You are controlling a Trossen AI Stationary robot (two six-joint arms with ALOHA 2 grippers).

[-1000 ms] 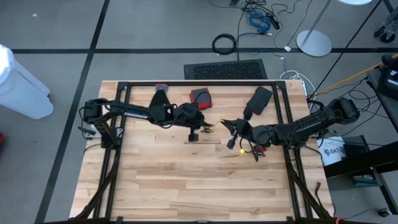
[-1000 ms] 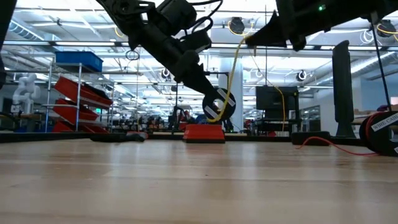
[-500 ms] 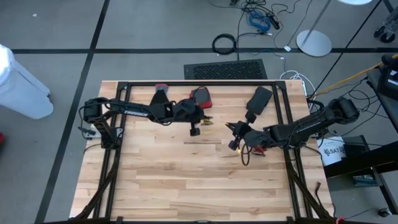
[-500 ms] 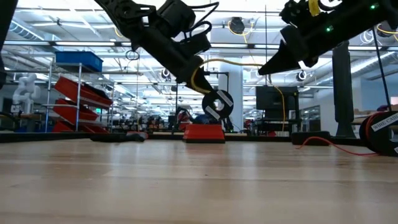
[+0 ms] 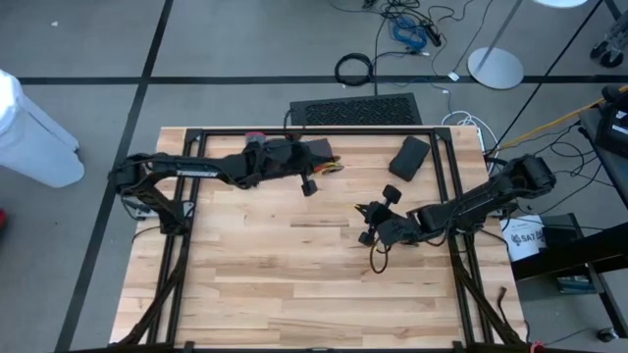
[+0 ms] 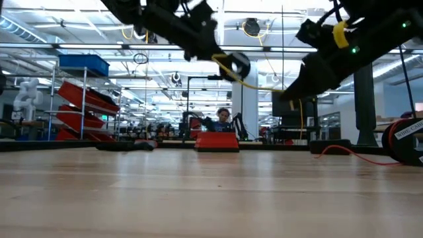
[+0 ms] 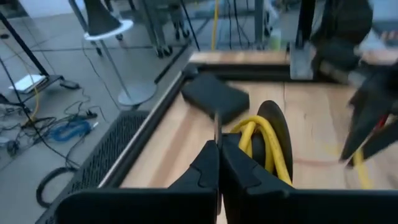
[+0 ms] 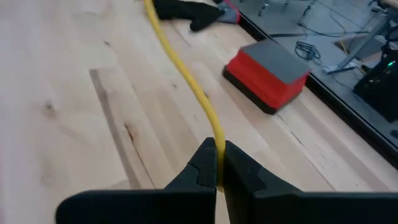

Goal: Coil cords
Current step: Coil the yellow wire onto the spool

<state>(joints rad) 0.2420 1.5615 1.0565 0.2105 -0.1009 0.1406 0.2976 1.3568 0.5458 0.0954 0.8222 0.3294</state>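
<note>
Fingers of both grippers pinched, left on rim of yellow cord's spool, right on the cord, as far as we see: left gripper [image 5: 312, 177] near table's back edge, right gripper [image 5: 369, 224] mid-table.

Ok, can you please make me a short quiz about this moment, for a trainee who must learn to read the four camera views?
1. True or false: the right hand is shut on the yellow cord.
2. Over the table, the stretch of yellow cord between the left hand and the right hand: A) lies flat on the wood; B) hangs in the air; C) is wound around a box.
3. Fill in: the box seen in the right wrist view has a grey top and ____ sides.

Key: 1 true; 2 B; 3 red.
</note>
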